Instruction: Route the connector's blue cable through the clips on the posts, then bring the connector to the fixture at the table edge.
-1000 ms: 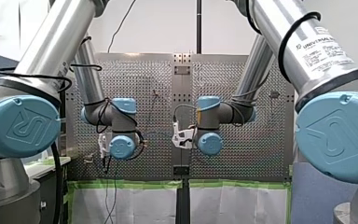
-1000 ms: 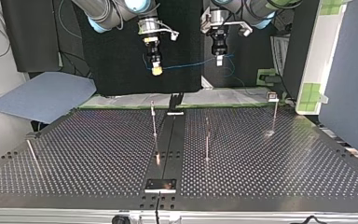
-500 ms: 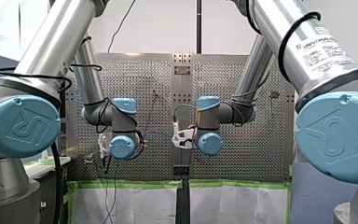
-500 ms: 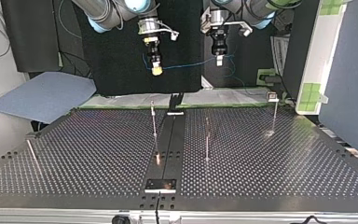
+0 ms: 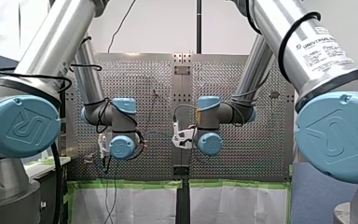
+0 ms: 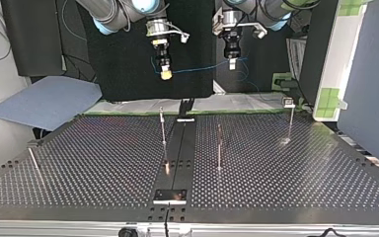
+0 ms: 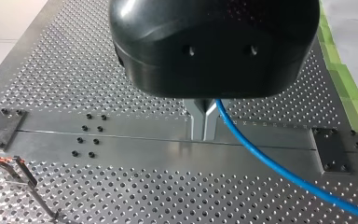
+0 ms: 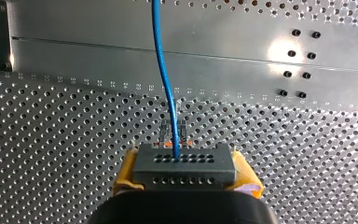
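In the right wrist view my right gripper (image 8: 185,184) is shut with its yellow pads on the grey connector (image 8: 185,165). The blue cable (image 8: 163,70) leaves the connector and runs ahead over the table. In the left wrist view my left gripper (image 7: 204,125) has its metal fingers shut on the blue cable (image 7: 270,164). In the top view both grippers hang high beyond the table's far edge: my right gripper (image 6: 166,74) at left, my left gripper (image 6: 232,62) at right. The cable (image 6: 202,67) spans between them, and more of it droops below the left gripper.
Thin posts stand on the perforated table (image 6: 301,173): one (image 6: 162,126) left of the central rail (image 6: 177,148), one (image 6: 219,148) right of it, one (image 6: 291,118) far right, one (image 6: 32,160) far left. A plate (image 6: 170,196) sits at the near edge, a black bracket (image 6: 185,109) at the far edge.
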You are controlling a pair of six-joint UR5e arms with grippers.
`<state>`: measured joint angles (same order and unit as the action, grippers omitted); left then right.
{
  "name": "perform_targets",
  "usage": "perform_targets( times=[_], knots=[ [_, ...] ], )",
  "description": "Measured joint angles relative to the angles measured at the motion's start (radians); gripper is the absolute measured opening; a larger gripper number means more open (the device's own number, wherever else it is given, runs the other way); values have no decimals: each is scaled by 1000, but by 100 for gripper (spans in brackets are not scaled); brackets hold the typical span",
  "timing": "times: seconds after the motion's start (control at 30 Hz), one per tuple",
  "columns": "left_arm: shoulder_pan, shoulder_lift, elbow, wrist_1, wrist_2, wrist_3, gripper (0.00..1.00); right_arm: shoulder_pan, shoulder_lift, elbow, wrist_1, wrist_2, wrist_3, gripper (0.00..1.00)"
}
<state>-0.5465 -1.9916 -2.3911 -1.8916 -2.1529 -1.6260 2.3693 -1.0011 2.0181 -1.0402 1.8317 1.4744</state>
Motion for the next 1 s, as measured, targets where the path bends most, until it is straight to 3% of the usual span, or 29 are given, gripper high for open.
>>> perform_targets(
  times=[1.0],
  knots=[
    [5,-4,-3,1,-1,0,3,0,0,0,0,0,0,0]
  ],
)
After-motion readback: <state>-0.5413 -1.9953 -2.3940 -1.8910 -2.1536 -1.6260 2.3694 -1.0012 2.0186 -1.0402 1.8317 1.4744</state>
